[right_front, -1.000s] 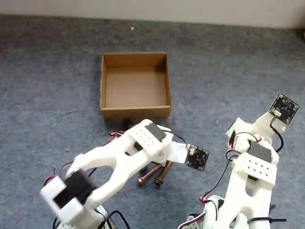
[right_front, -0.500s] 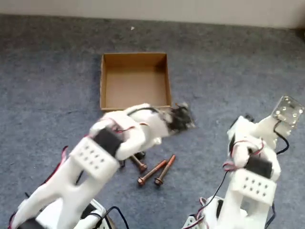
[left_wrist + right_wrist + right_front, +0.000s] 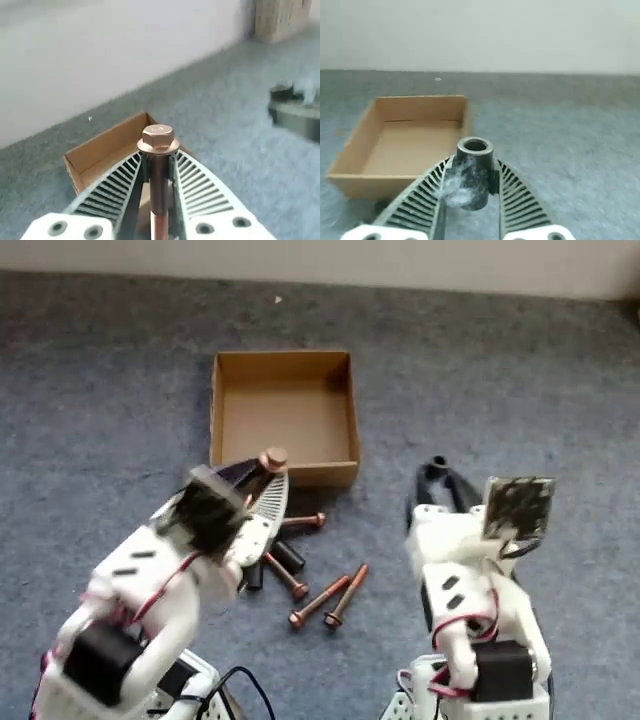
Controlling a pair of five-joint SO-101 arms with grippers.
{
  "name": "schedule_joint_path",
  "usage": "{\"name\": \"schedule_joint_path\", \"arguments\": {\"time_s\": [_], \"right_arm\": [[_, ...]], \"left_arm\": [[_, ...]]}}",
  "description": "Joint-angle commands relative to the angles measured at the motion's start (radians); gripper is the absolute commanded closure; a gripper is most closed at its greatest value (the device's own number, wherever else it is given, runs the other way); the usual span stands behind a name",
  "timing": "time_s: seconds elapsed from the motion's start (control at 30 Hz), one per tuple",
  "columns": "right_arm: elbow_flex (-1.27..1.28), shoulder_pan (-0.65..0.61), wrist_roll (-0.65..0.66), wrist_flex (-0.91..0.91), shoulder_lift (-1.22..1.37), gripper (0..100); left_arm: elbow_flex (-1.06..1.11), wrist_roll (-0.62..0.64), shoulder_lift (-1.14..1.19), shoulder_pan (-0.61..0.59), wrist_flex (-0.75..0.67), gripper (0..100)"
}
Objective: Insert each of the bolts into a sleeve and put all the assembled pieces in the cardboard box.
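My left gripper (image 3: pixel 266 483) is shut on a copper bolt (image 3: pixel 272 459), held head-up just in front of the cardboard box (image 3: pixel 325 474). In the left wrist view the bolt (image 3: pixel 158 141) stands upright between the ribbed fingers (image 3: pixel 117 192), with the box (image 3: pixel 107 141) behind it. My right gripper (image 3: pixel 436 490) is shut on a black sleeve (image 3: pixel 437 471), right of the box. The sleeve (image 3: pixel 472 172) points its open bore up between that gripper's fingers (image 3: pixel 517 197). Beyond it stands the box (image 3: pixel 370 185) with nothing inside.
Several loose copper bolts (image 3: pixel 321 602) and two black sleeves (image 3: pixel 288 557) lie on the grey carpet between the arms, in front of the box. A pale wall (image 3: pixel 400 260) runs along the far edge. Open carpet lies left and right of the box.
The left arm has risen from the pile with a bolt in its gripper and points toward the box. The right arm has swung left toward the middle with the sleeve.
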Motion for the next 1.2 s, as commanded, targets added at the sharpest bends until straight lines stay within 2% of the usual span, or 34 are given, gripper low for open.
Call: {"name": "schedule_joint_path", "arguments": {"time_s": [0.0,0.27,0.4,0.63,1.17], "right_arm": [[-0.015,-0.174,0.063,-0.007,-0.068,99.3],[0.022,-0.455,0.192,-0.111,-0.105,99.3],[0.125,-0.535,0.262,-0.228,-0.107,99.3],[0.254,-0.545,0.269,-0.380,-0.107,99.3],[0.252,-0.547,0.265,-0.380,-0.107,99.3]], "left_arm": [[0.039,0.101,-0.156,-0.015,-0.126,100],[0.071,0.305,-0.191,-0.007,-0.299,100],[0.071,0.362,-0.199,-0.007,-0.351,100],[0.093,0.381,-0.200,0.077,-0.344,100],[0.214,0.376,-0.200,0.077,-0.350,100]]}}
